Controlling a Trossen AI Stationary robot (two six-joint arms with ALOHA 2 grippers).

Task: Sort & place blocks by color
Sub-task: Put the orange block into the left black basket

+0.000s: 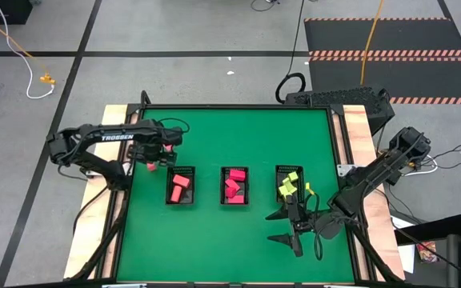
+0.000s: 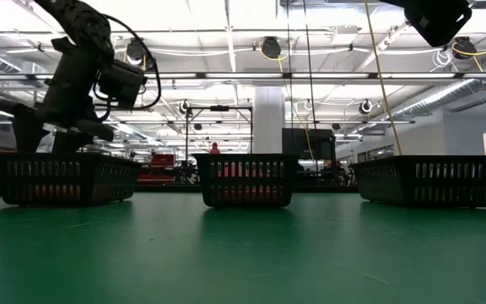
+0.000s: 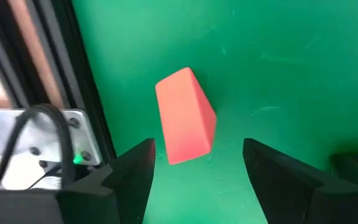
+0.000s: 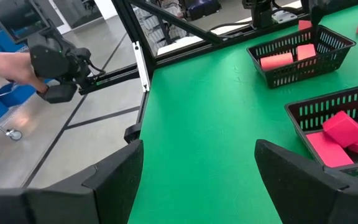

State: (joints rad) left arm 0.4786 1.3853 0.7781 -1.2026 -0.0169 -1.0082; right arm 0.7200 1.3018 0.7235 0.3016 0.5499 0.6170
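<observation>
From above I see my left pincer (image 1: 152,160) hovering wide open over a loose salmon-red block (image 3: 185,117) on the green bench (image 1: 238,248), just beside the left basket (image 1: 182,186). That basket holds salmon-red blocks (image 1: 178,186), the middle basket (image 1: 234,186) pink-red blocks (image 1: 232,186), the right basket (image 1: 290,182) yellow-green blocks (image 1: 288,182). My right pincer (image 1: 291,226) waits open and empty near the right basket.
</observation>
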